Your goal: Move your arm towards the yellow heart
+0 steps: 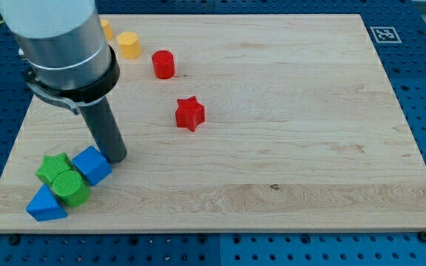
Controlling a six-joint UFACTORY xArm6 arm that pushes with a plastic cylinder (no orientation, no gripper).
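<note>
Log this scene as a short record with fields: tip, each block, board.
tip: my tip rests just right of the blue cube
bottom-left cluster: blue cube, green star, green cylinder, blue triangle
red blocks: cylinder, star
top-left: yellow hexagon; second yellow block partly hidden by the arm, shape unclear
board: wooden board
</note>
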